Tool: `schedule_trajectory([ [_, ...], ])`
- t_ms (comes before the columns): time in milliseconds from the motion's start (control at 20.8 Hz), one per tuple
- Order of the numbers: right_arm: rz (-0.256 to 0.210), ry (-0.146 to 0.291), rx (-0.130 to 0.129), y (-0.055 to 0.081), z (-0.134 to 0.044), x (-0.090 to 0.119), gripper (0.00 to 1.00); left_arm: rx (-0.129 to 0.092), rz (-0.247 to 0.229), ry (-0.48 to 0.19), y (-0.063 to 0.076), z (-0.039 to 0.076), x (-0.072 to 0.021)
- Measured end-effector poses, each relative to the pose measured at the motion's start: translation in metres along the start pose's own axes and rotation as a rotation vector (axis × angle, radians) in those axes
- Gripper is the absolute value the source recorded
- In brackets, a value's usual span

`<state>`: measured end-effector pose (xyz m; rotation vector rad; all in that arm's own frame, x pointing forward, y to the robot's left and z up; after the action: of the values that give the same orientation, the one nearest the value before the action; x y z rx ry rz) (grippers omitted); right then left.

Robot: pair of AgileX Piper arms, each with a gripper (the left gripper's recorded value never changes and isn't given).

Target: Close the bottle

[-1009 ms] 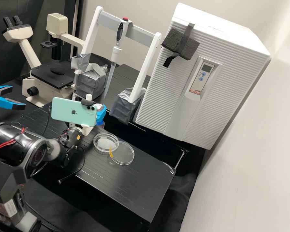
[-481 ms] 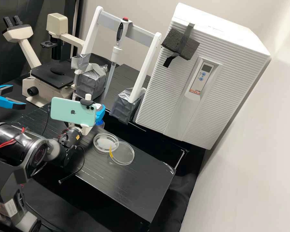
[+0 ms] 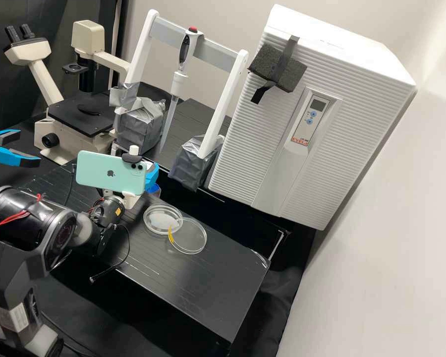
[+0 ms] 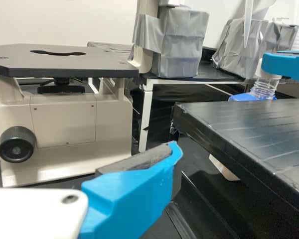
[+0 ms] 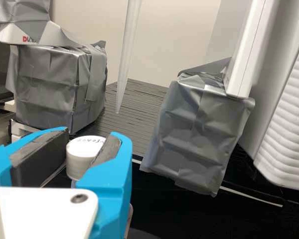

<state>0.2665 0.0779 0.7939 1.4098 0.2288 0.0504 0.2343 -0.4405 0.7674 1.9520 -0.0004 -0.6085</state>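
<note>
The dark grey arm (image 3: 32, 233), cylindrical-jointed with red wires (image 3: 5, 220), carries a white right gripper (image 5: 87, 144) with one screw (image 5: 79, 198), blue fingers (image 5: 112, 174) and grey pads (image 5: 37, 157).

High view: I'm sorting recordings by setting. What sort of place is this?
Probably a biology laboratory: it has a microscope, a hanging pipette and two petri dishes.

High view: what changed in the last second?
The right gripper, shut on the cap, drifted slightly left with its arm, toward the microscope. Nothing was taken hold of or let go. The left gripper, open, the dishes and the pipette stayed put.
</note>
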Motion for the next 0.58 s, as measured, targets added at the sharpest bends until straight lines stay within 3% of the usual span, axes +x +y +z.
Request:
schedule_trajectory([
  [577,-0.005,-0.003,0.000,-0.0023,0.0017,0.0006,0.00,0.000,0.000,0.000,0.0000,0.0000,0.0000],
])
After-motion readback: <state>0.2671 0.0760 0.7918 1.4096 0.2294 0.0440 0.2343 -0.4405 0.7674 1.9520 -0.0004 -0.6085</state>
